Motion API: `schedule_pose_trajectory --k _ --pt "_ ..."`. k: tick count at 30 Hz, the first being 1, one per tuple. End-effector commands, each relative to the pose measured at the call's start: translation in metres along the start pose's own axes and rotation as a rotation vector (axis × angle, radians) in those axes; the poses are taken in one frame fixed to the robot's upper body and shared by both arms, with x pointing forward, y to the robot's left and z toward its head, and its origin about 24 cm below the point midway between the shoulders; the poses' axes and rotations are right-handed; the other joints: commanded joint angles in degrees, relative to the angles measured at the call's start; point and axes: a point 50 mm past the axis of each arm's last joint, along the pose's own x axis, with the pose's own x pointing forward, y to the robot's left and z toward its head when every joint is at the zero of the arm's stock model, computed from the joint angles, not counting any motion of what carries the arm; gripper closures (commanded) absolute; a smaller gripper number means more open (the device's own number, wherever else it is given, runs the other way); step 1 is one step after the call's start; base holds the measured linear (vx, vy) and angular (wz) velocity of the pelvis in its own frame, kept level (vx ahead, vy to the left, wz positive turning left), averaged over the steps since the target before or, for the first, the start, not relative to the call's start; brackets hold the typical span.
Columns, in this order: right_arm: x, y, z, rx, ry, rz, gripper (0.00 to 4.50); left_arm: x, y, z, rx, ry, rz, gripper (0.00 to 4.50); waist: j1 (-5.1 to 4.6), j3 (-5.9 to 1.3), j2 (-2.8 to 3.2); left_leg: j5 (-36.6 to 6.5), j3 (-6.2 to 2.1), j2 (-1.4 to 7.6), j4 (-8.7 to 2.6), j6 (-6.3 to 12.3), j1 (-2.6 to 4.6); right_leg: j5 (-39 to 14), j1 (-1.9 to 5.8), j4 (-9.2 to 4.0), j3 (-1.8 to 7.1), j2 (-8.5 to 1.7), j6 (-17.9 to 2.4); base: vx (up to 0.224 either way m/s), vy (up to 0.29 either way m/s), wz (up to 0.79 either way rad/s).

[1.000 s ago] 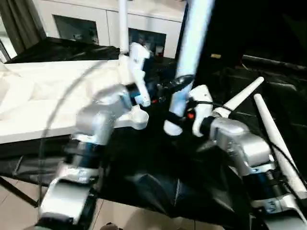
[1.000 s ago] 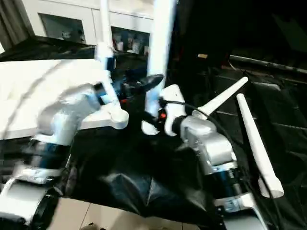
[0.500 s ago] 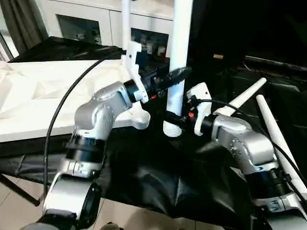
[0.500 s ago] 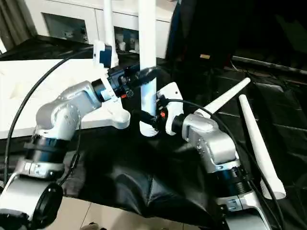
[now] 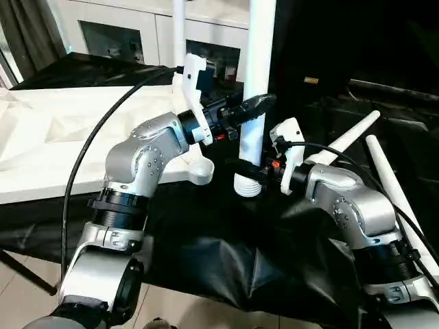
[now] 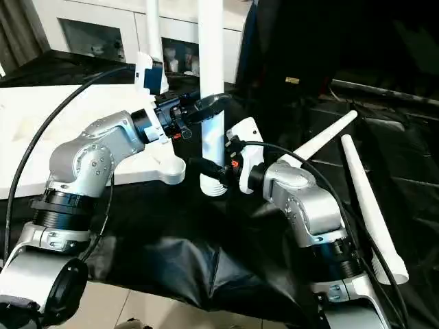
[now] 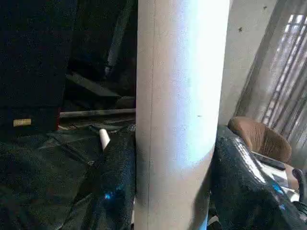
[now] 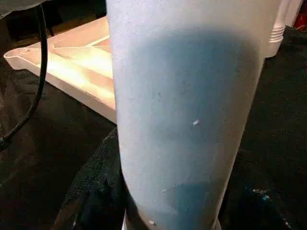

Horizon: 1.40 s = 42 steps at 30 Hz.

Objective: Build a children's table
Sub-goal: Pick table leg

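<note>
You have a long white tapered tube leg [image 5: 255,82] standing upright, its ribbed threaded end just beside the round corner socket [image 5: 199,169] of the white ribbed plastic tabletop [image 5: 62,137], not in it; the socket looks empty; your left gripper [image 5: 255,108] is clamped on the leg higher up, your right gripper [image 5: 248,166] lower near the thread; two spare white legs [image 5: 384,178] lie close together on the black cloth [image 5: 226,253], their far ends nearly meeting.
</note>
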Motion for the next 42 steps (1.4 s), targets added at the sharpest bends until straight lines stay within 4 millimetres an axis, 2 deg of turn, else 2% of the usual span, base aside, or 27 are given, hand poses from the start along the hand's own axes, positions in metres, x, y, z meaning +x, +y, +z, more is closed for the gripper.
schedule_pose_trajectory --k 1,4,5,7,8,9,16,33,34,42 --pt "-0.001 0.002 0.009 -0.041 -0.023 0.009 2.59 0.006 -0.005 0.003 0.030 0.032 -0.026 2.66 -0.02 -4.50 1.08 -7.3 -0.66 2.43 -3.79 -0.90 0.77 -3.7 3.57 -3.86 2.18 -4.64 -13.3 0.000 0.000 0.00" --pt "0.000 0.000 0.010 -0.062 -0.025 -0.012 2.59 0.007 -0.007 0.004 0.048 0.041 -0.042 2.67 -0.08 -4.50 0.99 -7.1 -0.62 2.42 -3.78 -0.94 0.76 -3.6 3.55 -3.85 2.20 -4.60 -13.2 0.000 0.000 0.00" --pt "0.000 0.000 0.010 -0.059 -0.025 -0.011 1.89 0.007 -0.007 0.005 0.051 0.043 -0.042 2.68 -0.07 -4.50 1.02 -7.1 -0.64 2.43 -3.78 -0.93 0.79 -3.6 3.53 -3.83 2.20 -4.59 -13.2 0.000 0.000 0.00" --pt "0.000 0.000 0.010 -0.039 -0.021 0.002 1.89 0.007 -0.007 0.005 0.076 0.052 -0.039 2.68 -0.10 -4.47 0.90 -7.1 -0.63 2.45 -3.81 -0.77 0.74 -3.7 3.55 -3.87 2.21 -4.62 -13.1 0.000 0.000 0.00" --pt "0.000 0.000 0.010 -0.039 -0.021 0.002 1.83 0.007 -0.007 0.005 0.076 0.052 -0.038 2.68 -0.07 -4.47 1.02 -7.2 -0.66 2.47 -3.82 -0.80 0.81 -4.1 3.51 -3.85 2.20 -4.62 -12.9 0.000 0.000 0.00" --pt "0.000 0.000 0.011 -0.045 -0.013 0.005 1.54 0.006 -0.006 0.004 0.084 0.056 -0.037 2.68 -0.08 -4.46 0.96 -7.3 -0.63 2.50 -3.84 -0.79 0.82 -4.3 3.48 -3.91 2.21 -4.65 -12.9 0.000 0.000 0.00" --pt "-0.002 0.000 0.010 -0.062 0.008 0.003 1.36 0.005 -0.006 0.004 0.095 0.068 -0.038 2.68 -0.07 -4.45 1.04 -7.3 -0.66 2.42 -3.83 -1.01 0.74 -4.2 3.51 -3.88 2.21 -4.61 -13.0 0.000 0.000 0.00" --pt "-0.002 0.002 -0.001 -0.031 0.067 0.019 1.36 0.005 -0.006 0.005 0.089 0.057 -0.045 2.68 -0.05 -4.43 1.06 -7.6 -0.69 2.47 -3.87 -1.08 0.73 -4.0 3.49 -3.90 2.22 -4.65 -13.2 0.000 0.000 0.00" --pt "-0.002 0.002 -0.001 -0.029 0.067 0.019 1.65 0.004 -0.006 0.005 0.089 0.057 -0.045 2.68 -0.05 -4.40 1.03 -7.7 -0.70 2.49 -3.90 -1.10 0.74 -4.2 3.48 -3.92 2.22 -4.67 -13.1 0.000 0.000 0.00" --pt "-0.001 0.002 -0.002 -0.011 0.068 0.021 2.15 0.003 -0.006 0.005 0.088 0.057 -0.046 2.68 -0.03 -4.37 1.00 -7.9 -0.70 2.49 -3.93 -1.27 0.75 -5.1 3.44 -3.99 2.24 -4.71 -12.8 0.000 0.000 0.00"
